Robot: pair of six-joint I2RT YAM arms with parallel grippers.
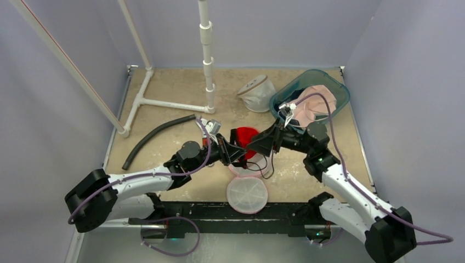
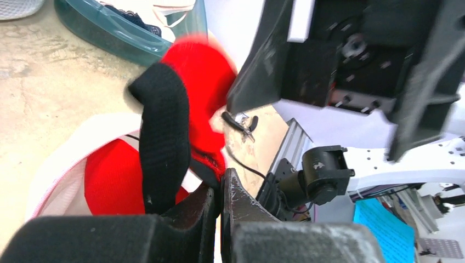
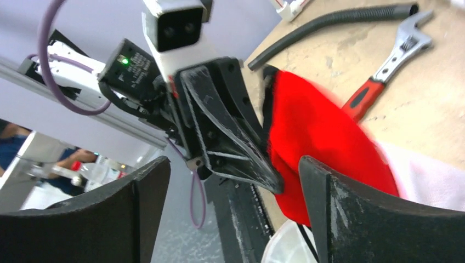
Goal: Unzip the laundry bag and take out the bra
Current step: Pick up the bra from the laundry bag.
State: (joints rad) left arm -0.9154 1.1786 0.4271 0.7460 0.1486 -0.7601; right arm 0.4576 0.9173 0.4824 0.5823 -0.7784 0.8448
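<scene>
The left end effector [image 2: 222, 189] pinches the ribbed black band of the domed red bra [image 2: 205, 76]; the right end effector [image 3: 233, 164] gapes.

The left arm [image 1: 142, 178] and right arm [image 1: 340, 181] are seen stretched low and inward, wrists nearly meeting, with the left gripper [image 2: 222, 183] clamped tight on the red bra [image 3: 312, 126] and the right gripper [image 3: 233, 163] held wide apart, facing it

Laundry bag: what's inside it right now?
Part of the red bra sits inside the laundry bag; the rest, with its black strap, sticks out, pinched by the left gripper. Anything beneath the bra is covered.
</scene>
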